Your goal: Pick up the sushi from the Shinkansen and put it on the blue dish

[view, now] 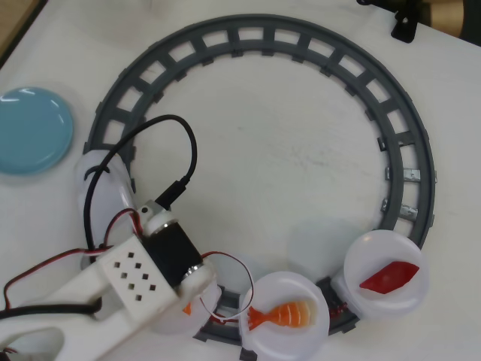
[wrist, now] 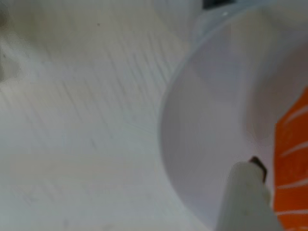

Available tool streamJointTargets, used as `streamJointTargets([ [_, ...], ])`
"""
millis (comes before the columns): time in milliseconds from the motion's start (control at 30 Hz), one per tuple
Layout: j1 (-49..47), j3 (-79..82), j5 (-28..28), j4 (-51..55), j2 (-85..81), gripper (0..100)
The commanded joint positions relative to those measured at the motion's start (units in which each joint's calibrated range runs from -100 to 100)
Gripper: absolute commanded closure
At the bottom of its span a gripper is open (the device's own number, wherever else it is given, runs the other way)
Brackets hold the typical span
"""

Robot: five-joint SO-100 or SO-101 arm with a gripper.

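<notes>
My claw over the sushi plate

One finger (wrist: 245,192) sits beside the sushi (wrist: 291,163) on its plate (wrist: 202,125) near the counter's bottom edge; claw's grip I cannot tell. Probably light, stiff, slick: pinch its long sides. Dish (view: 34,129) far left.

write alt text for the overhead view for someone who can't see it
A white robot arm reaches down over a round grey toy track, covering a plate. Beside it, white plates hold a shrimp piece and a red tuna piece; a blue dish sits empty upper left.
</notes>
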Motion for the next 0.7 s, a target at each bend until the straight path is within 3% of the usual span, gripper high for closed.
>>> streamJointTargets([
  [0, -2.4, 2.0, -0.4, 1.0, -4.4, 74],
  [133, -7.0, 6.9, -1.6, 1.0, -8.4, 76],
  [267, -11.3, 5.9, -3.2, 0.9, -9.5, 96],
  [667, -13.1, 3.4, -3.0, 0.8, -9.4, 97],
])
